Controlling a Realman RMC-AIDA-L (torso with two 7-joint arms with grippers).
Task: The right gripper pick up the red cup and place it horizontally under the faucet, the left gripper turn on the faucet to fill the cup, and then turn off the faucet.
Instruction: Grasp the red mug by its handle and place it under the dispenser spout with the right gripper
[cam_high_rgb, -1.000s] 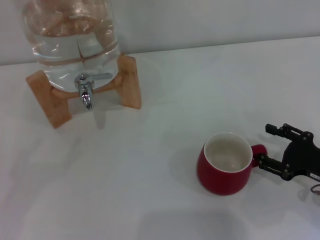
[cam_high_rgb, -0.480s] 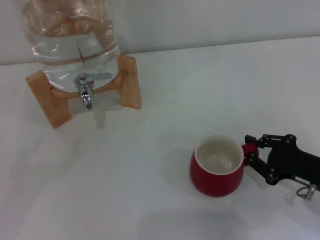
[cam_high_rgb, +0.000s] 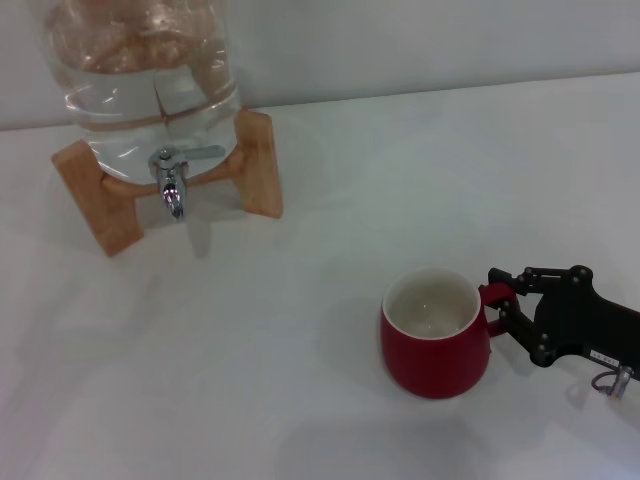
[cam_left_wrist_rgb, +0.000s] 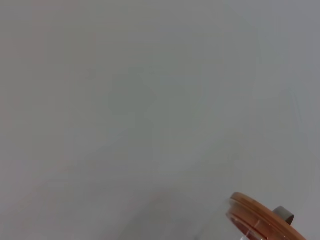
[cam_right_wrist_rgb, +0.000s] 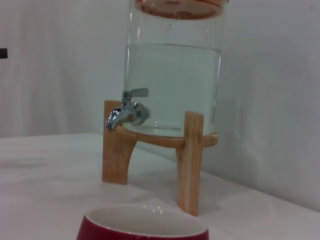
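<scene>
The right gripper has slid in and now pinches the red cup handle near the table's right edge, ready to lift.

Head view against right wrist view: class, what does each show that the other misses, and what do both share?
Only the head view shows the black right gripper, its fingers around the handle of the glossy dark-red ceramic cup, and the cup's full body. Only the right wrist view shows the clear jar's orange lid edge and water level. Both share the chrome faucet, the wooden stand, the cup's rim and the white table. The left gripper's tip appears only in the right wrist view.
</scene>
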